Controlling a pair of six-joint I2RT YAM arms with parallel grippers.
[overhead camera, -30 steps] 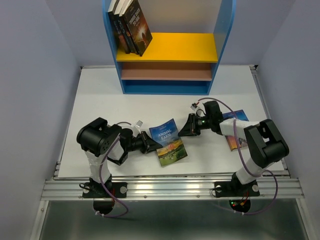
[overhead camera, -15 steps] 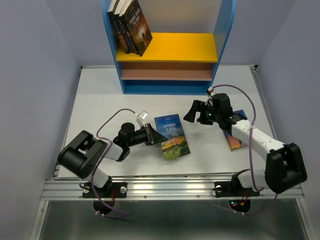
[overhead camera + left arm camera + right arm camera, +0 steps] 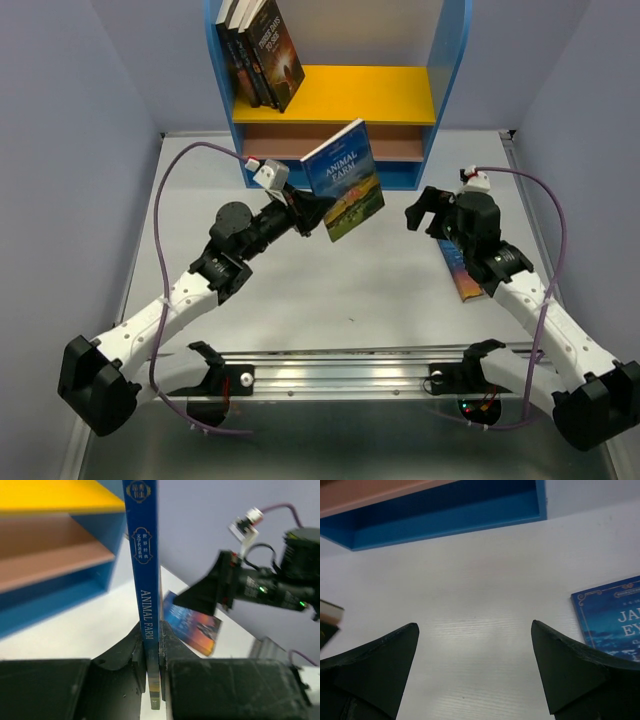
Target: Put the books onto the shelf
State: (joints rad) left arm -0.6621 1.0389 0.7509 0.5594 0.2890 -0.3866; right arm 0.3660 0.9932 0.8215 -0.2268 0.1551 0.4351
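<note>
My left gripper (image 3: 312, 212) is shut on a blue landscape book titled "Animal Farm" (image 3: 345, 180), holding it upright in the air in front of the shelf (image 3: 450, 90). In the left wrist view its spine (image 3: 145, 580) stands clamped between the fingers (image 3: 172, 640). Three dark books (image 3: 262, 55) lean at the left end of the yellow board (image 3: 350, 95). Another blue book (image 3: 460, 272) lies flat on the table at the right, partly under my right arm, and also shows in the right wrist view (image 3: 615, 615). My right gripper (image 3: 425, 212) hangs open and empty over the table (image 3: 475, 630).
The shelf's pinkish-brown lower board (image 3: 330, 148) and blue base (image 3: 445, 515) face the arms. The white table (image 3: 330, 290) ends in a metal rail at the near edge. Grey walls close in both sides. The right arm (image 3: 250, 582) is close to the held book.
The left arm has lifted the "Animal Farm" book off the table and carried it up toward the shelf. The right gripper has opened and drawn back to the right.
</note>
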